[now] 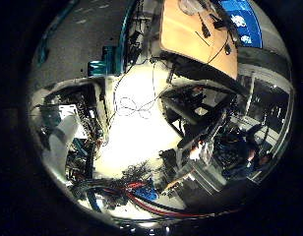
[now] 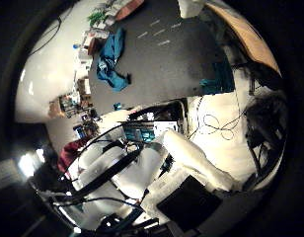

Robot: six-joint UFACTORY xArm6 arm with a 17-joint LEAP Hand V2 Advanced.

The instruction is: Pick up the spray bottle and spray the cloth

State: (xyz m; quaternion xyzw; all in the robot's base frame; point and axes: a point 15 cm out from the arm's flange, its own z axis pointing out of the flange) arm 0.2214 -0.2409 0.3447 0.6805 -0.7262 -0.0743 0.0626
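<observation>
A crumpled blue cloth (image 2: 111,61) lies on the dark table top (image 2: 162,59), near one of its long edges. The cloth looks small, so the palm is well away from it. White and black parts of my hand (image 2: 142,132) and the arm fill the near side of the thumb side view. A pale object (image 2: 191,7) stands at the table's far edge; I cannot tell whether it is the spray bottle. Nothing sits in front of the palm.
A teal block (image 2: 218,81) sits at the dark table's corner. Beside that table is pale floor (image 1: 136,123) with loose loops of wire. A wooden desk (image 1: 196,34) and a black frame (image 1: 191,105) stand beyond. Cluttered shelves (image 2: 80,54) line the wall past the cloth.
</observation>
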